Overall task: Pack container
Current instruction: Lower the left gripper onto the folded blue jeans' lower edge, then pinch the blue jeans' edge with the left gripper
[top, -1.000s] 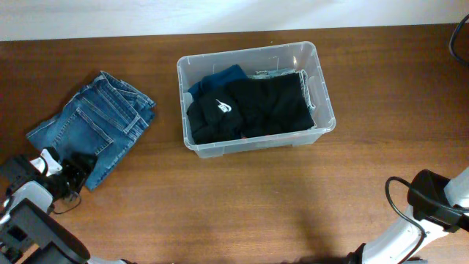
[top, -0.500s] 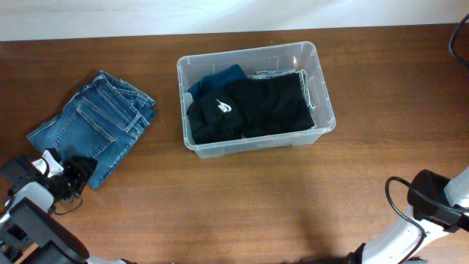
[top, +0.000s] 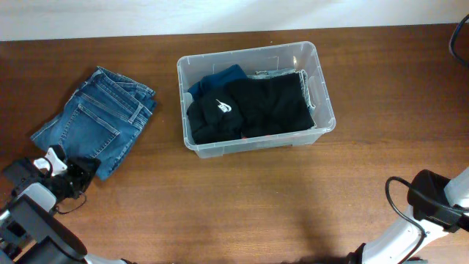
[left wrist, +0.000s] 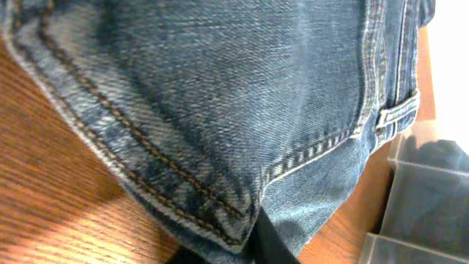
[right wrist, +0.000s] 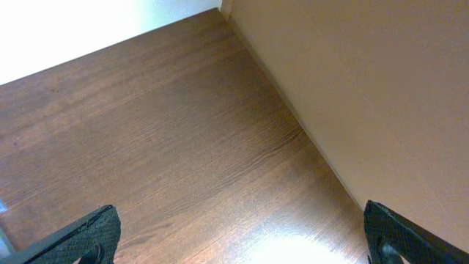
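Folded blue jeans lie on the table left of the container, a clear plastic bin. Inside it are a black garment with a white logo and a dark blue garment. My left gripper is at the jeans' near corner, shut on the hem. In the left wrist view the jeans fill the frame, the stitched hem is pinched by a dark finger, and the container's wall shows at the right. My right gripper stands open over bare wood, holding nothing.
The right arm sits at the table's front right corner with a black cable looping beside it. A beige wall borders the table in the right wrist view. Brown wood stretches between the container and the front edge.
The left gripper's jaws have closed on the jeans' near corner. That corner has bunched and shifted slightly toward the far side. The right arm has not moved.
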Robot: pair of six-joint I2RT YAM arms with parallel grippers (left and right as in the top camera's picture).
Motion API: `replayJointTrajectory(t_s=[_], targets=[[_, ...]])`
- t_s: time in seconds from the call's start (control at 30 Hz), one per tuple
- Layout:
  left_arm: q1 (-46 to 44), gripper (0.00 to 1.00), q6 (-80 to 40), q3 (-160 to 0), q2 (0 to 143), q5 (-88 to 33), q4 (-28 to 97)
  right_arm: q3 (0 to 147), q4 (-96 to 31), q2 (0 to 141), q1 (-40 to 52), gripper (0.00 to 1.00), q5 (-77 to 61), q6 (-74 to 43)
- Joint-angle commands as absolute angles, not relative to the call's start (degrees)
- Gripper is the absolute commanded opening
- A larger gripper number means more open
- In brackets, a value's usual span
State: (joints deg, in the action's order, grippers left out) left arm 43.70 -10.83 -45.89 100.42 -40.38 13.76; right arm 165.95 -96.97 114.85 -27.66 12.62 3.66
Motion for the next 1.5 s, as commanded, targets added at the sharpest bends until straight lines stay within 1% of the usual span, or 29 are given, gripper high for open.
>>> replayJointTrajectory(t_s=[0.0, 0.03, 0.13, 0.23, 0.27, 0.37, 0.5, 0.6, 0.67, 0.7, 0.77, 0.8, 0.83, 0.9, 0.93, 1.1, 1.27, 1.3, 1.33, 1.43, 1.47], targets=[[44.91, 0.02, -10.61, -45.6, 101.27, -43.33, 13.74, 165.86, -97.3, 114.89, -27.77, 0.98, 13.1, 3.55], [45.36, 0.0, -10.61, -45.6, 101.27, -43.35, 13.87, 165.86, -97.3, 114.89, -27.77, 0.98, 13.1, 3.55], [47.13, 0.0, -10.63, -45.6, 101.27, -44.97, 14.22, 165.86, -97.32, 114.89, -27.77, 0.98, 13.1, 3.55], [49.17, 0.0, -11.31, -45.69, 101.21, -53.39, 13.3, 165.86, -97.3, 114.89, -27.77, 0.98, 13.1, 3.55], [50.15, 0.0, -14.11, -45.69, 101.21, -59.22, 11.42, 165.86, -97.3, 114.89, -27.77, 0.98, 13.1, 3.55], [51.16, 0.0, -22.61, -45.69, 101.1, -66.46, 6.31, 165.86, -97.3, 114.89, -27.77, 0.98, 13.1, 3.55], [51.18, 0.0, -27.42, -45.69, 99.26, -67.55, 5.28, 165.86, -97.32, 114.89, -27.77, 0.98, 13.1, 3.55], [51.18, 0.0, -27.4, -45.69, 96.99, -66.08, 8.01, 165.86, -97.3, 114.89, -27.77, 0.98, 13.1, 3.55], [51.18, 0.01, -27.31, -45.69, 95.46, -63.07, 10.96, 165.86, -97.3, 114.89, -27.77, 0.98, 13.1, 3.55], [51.11, 0.02, -25.93, -45.69, 94.7, -59.37, 14.13, 165.86, -97.3, 114.89, -27.77, 0.99, 13.1, 3.55], [51.11, 0.11, -23.64, -45.67, 94.72, -54.54, 17.76, 165.86, -97.3, 114.89, -27.77, 0.98, 13.1, 3.55], [51.11, 0.22, -22.79, -45.67, 94.8, -51.05, 20.01, 165.86, -97.32, 114.89, -27.77, 0.98, 13.1, 3.55], [51.11, 0.3, -22.33, -45.67, 94.8, -48.05, 21.74, 165.86, -97.3, 114.89, -27.77, 0.98, 13.1, 3.55], [51.05, 0.38, -22.17, -45.65, 94.8, -41.56, 24.62, 165.86, -97.32, 114.89, -27.77, 0.98, 13.1, 3.55], [51.0, 0.39, -22.17, -45.58, 94.8, -39.88, 25.43, 165.86, -97.32, 114.89, -27.77, 0.98, 13.1, 3.55], [51.0, 0.4, -20.95, -44.8, 94.8, -39.59, 25.67, 165.86, -97.3, 114.89, -27.77, 0.98, 13.1, 3.55], [50.89, 0.47, -19.66, -43.62, 94.87, -39.57, 25.06, 165.86, -97.32, 114.89, -27.77, 0.98, 13.1, 3.55], [50.72, 0.5, -19.18, -43.13, 94.89, -39.57, 24.51, 165.86, -97.3, 114.89, -27.77, 0.98, 13.1, 3.55], [50.5, 0.56, -18.72, -42.5, 94.91, -39.59, 23.77, 165.86, -97.32, 114.89, -27.77, 0.98, 13.1, 3.55], [49.74, 0.82, -18.13, -40.29, 94.91, -39.68, 20.73, 165.86, -97.3, 114.89, -27.77, 0.98, 13.1, 3.55], [49.43, 0.87, -18.09, -39.53, 94.91, -39.97, 19.53, 165.86, -97.3, 114.89, -27.77, 0.98, 13.1, 3.55]])
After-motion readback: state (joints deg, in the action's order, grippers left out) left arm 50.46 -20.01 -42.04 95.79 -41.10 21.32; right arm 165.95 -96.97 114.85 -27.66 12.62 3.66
